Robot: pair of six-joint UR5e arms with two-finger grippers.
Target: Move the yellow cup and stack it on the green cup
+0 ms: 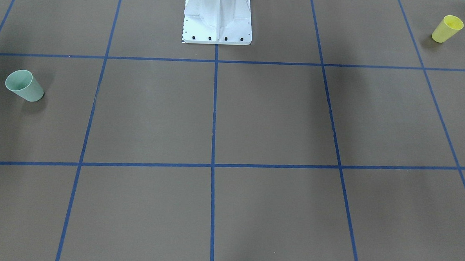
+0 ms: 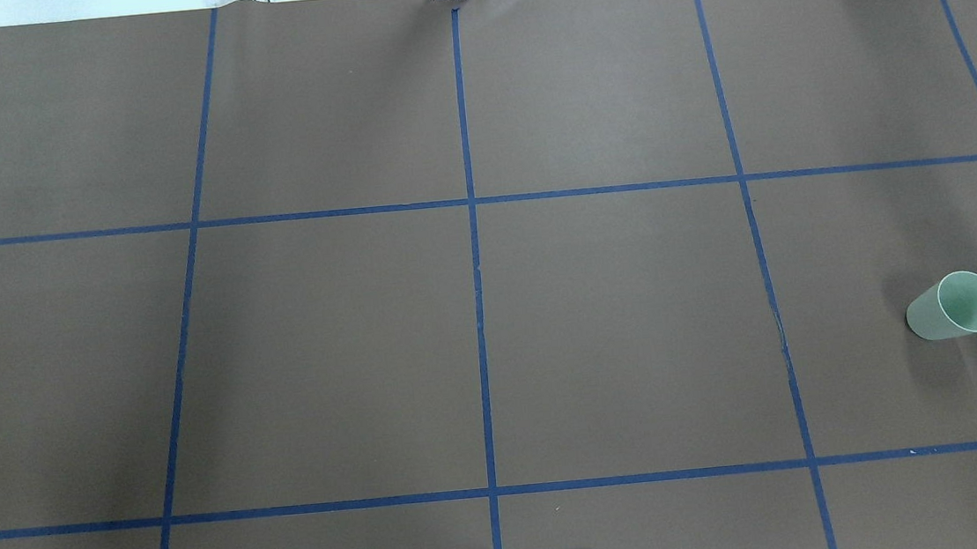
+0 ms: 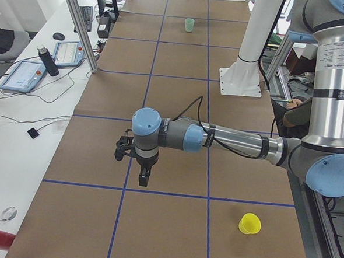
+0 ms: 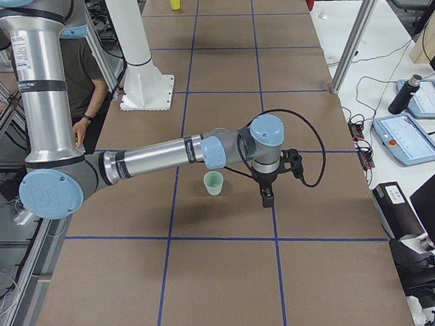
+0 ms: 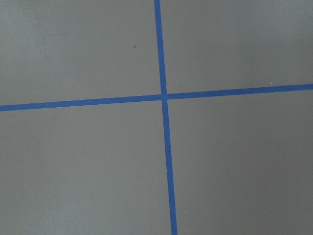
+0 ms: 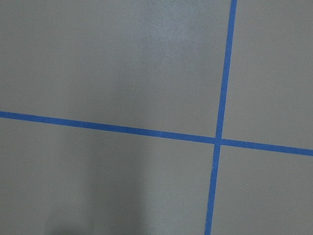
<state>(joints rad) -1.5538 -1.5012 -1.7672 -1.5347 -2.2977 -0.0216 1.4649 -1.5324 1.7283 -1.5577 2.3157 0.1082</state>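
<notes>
The brown-papered table (image 2: 336, 350) with its blue tape grid carries both cups, well apart at opposite ends. The left arm (image 3: 235, 141) reaches out well above the table. The left gripper (image 3: 144, 175) hangs pointing down above the surface, and only the side view shows it, so I cannot tell whether its fingers are spread or pressed together. The same is true of the right gripper (image 4: 266, 197) at the end of the right arm (image 4: 158, 155).

The yellow cup (image 3: 250, 223) stands upright with its rim up. It is well apart from the left gripper, back toward that arm's own base and further out toward the table's end. The green cup (image 4: 213, 183) also stands upright, near the right gripper on the side of its forearm. Neither cup is touched.

The yellow cup looks like light, thin plastic with smooth, tapered walls, so it is probably slippery and will give a little under a hard squeeze. A pinch over the rim, with one finger inside and one outside, seems best. That grip leaves the narrow lower body free to drop into the green cup, which is light enough to slide or tip if bumped.
</notes>
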